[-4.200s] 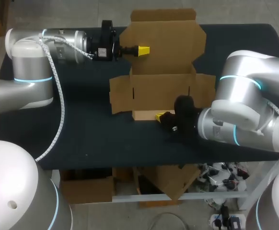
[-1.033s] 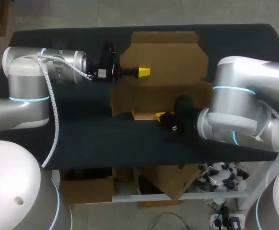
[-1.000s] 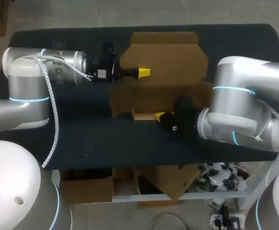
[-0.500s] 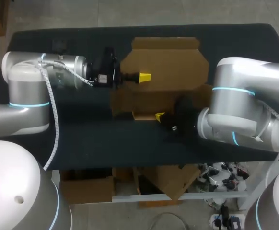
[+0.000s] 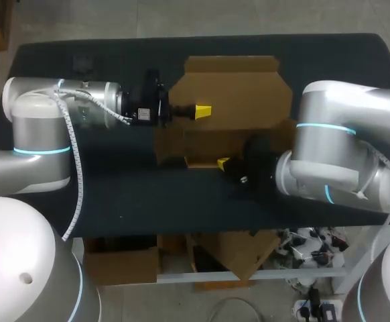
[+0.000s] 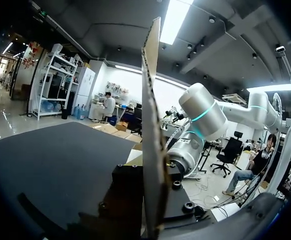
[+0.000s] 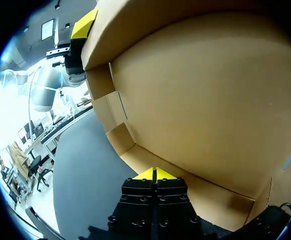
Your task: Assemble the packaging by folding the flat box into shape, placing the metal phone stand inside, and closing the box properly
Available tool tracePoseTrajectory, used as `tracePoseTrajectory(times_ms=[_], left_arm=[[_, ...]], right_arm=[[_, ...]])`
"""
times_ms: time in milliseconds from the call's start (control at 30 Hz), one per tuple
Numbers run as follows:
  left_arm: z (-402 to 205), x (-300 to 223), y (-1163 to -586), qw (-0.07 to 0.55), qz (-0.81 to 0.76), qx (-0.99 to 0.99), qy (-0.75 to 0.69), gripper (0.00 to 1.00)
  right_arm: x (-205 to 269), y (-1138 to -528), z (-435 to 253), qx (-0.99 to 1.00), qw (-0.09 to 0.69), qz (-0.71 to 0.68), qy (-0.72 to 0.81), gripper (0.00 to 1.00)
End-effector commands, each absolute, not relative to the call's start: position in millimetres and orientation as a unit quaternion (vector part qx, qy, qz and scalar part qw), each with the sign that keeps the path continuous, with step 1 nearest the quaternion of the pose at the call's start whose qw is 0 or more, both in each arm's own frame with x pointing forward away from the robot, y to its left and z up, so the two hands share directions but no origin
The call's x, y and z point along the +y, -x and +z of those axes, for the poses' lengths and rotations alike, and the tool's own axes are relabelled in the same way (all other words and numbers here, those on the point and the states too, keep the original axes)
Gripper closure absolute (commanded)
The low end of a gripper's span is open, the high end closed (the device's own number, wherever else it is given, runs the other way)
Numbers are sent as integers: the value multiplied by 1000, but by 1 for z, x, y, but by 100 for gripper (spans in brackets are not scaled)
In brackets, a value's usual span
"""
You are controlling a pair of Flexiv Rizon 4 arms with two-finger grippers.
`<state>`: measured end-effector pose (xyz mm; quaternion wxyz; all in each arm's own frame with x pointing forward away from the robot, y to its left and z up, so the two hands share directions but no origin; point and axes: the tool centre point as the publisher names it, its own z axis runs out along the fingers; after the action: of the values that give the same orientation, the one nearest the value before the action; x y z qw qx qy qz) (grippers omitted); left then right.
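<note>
Head view: the box [image 5: 208, 142] sits mid-desk [image 5: 135, 194], my left jaws clamped on its lid [image 5: 235, 90]. Left wrist view: the lid runs edge-on, so I should lower it squarely over the box. Right wrist view: my right jaws, pressed together, touch the box's front wall [image 7: 200, 192]; brace firmly.

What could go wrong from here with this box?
The left gripper pinches the lid at one side edge only, so it could twist or slip. The right gripper, shut, only braces the box at its front wall, so it may slide. No phone stand shows in any view; the box might close empty.
</note>
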<state>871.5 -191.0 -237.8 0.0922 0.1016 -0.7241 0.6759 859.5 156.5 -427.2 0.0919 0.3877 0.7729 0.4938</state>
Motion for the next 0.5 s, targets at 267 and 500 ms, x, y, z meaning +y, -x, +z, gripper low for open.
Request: tracePoseTrajectory(times_ms=[267,500], left_arm=[[-242,-190,-869,86,679,-722,-103,100],[-242,-192,-869,83,678,-724,-101,100]], right_arm=[[161,-859,-432,771,97,494,-390,100],[161,-859,-432,771,97,494,-390,100]])
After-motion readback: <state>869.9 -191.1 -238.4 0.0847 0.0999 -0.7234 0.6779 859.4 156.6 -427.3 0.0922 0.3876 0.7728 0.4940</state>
